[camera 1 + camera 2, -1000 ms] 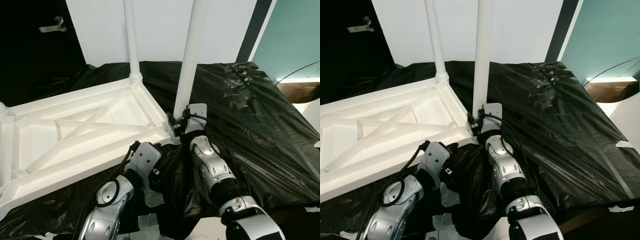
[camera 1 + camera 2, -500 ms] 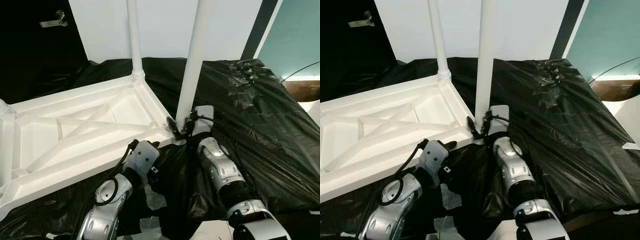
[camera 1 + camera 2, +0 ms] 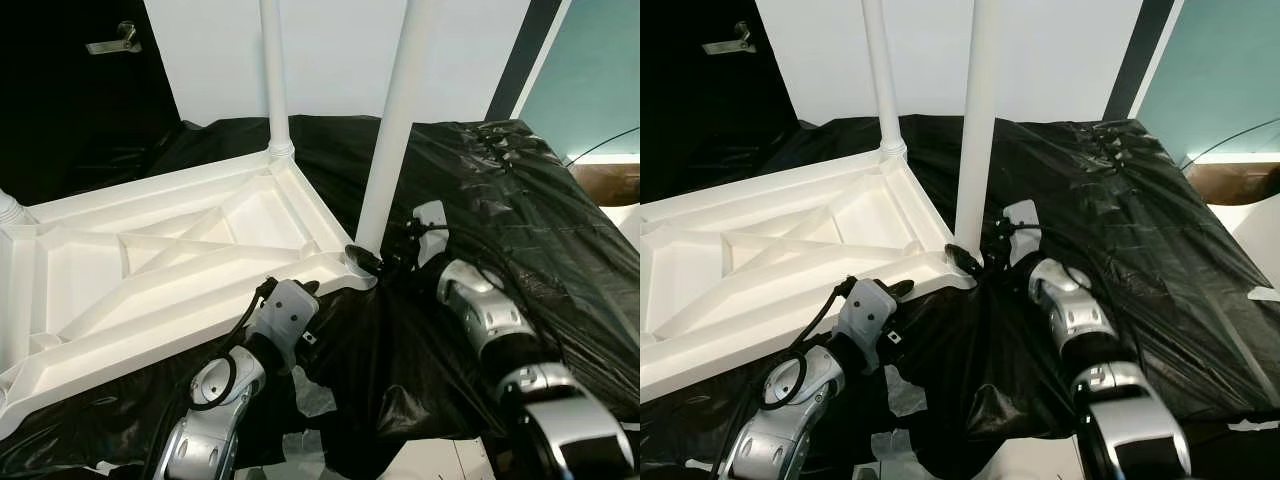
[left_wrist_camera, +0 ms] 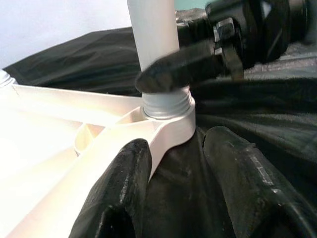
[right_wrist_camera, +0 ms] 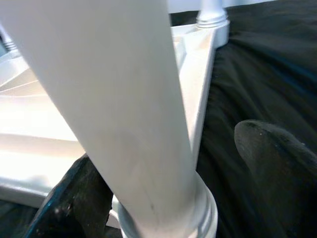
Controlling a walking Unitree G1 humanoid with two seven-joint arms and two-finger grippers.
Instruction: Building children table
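Note:
A white children's table top (image 3: 160,262) lies upside down on black plastic sheeting (image 3: 520,220). Two white legs stand up from it: one at the far corner (image 3: 272,80), one in the near right corner socket (image 3: 390,130). My right gripper (image 3: 372,262) is at the base of that near leg (image 5: 124,109), open, one finger (image 5: 74,203) against it and the other finger (image 5: 277,168) a little apart. My left gripper (image 3: 300,290) is open low at the table's front rim, its fingers (image 4: 119,198) short of the corner socket (image 4: 171,119).
The stub of a third leg (image 3: 8,205) shows at the table's far left corner. A dark door with a handle (image 3: 108,44) stands back left, a white wall behind, a teal panel (image 3: 590,70) back right. The sheeting is crumpled in front of me (image 3: 400,380).
My right forearm has swung out to the right while its gripper stayed at the near leg's base. The left arm has stayed put. The view has shifted slightly.

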